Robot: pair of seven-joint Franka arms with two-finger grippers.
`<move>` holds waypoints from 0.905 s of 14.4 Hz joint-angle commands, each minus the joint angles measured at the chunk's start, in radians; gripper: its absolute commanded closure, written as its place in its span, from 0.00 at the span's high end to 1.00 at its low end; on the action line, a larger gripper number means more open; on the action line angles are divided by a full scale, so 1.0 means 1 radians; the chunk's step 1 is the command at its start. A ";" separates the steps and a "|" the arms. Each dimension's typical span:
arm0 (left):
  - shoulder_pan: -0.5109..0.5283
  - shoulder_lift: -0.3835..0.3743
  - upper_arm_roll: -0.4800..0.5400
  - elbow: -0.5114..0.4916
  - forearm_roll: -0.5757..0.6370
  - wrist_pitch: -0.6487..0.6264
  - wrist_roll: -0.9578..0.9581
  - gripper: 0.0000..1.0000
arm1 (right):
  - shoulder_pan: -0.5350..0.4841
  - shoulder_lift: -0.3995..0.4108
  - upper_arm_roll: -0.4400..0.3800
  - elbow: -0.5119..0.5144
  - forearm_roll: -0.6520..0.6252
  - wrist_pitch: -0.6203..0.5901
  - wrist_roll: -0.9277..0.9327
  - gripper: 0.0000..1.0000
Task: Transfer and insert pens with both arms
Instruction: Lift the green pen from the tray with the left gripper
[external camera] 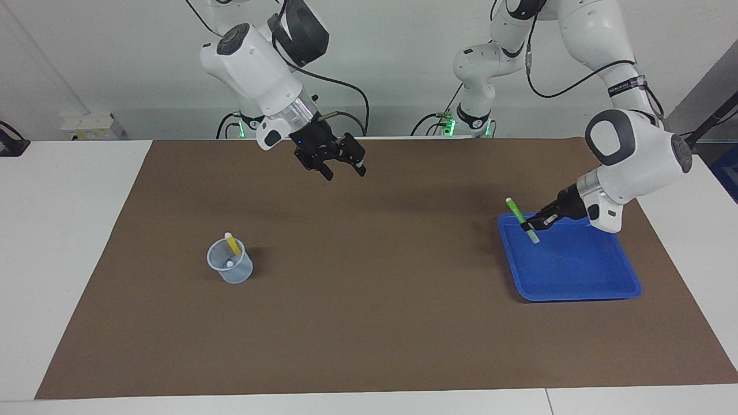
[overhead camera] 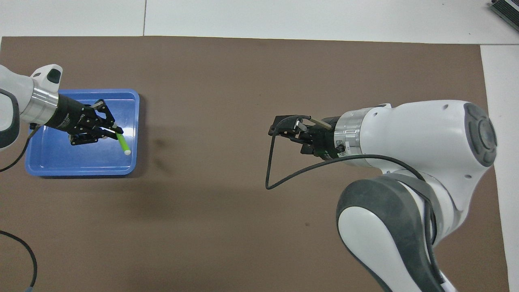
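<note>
My left gripper (external camera: 528, 226) (overhead camera: 114, 132) is shut on a green pen (external camera: 515, 210) (overhead camera: 123, 145) and holds it tilted in the air. It hangs over the edge of the blue tray (external camera: 576, 271) (overhead camera: 61, 158) that faces the table's middle. My right gripper (external camera: 344, 172) (overhead camera: 279, 126) hangs open and empty over the mat's middle, close to the robots' side. A clear cup (external camera: 230, 270) toward the right arm's end holds a yellow pen (external camera: 233, 245). A small pale end also shows inside it. In the overhead view the right arm hides the cup.
A brown mat (external camera: 369, 323) covers most of the white table. The tray holds nothing else. A black cable (overhead camera: 284, 178) loops from the right wrist.
</note>
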 commanded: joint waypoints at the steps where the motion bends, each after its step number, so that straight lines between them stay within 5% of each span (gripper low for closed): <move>1: -0.067 -0.051 0.013 -0.009 -0.090 -0.025 -0.187 0.00 | -0.011 -0.014 0.012 -0.007 0.040 0.021 0.042 1.00; 13: -0.203 -0.068 -0.036 -0.009 -0.359 0.085 -0.571 0.00 | 0.147 0.016 0.019 -0.016 0.043 0.286 0.189 1.00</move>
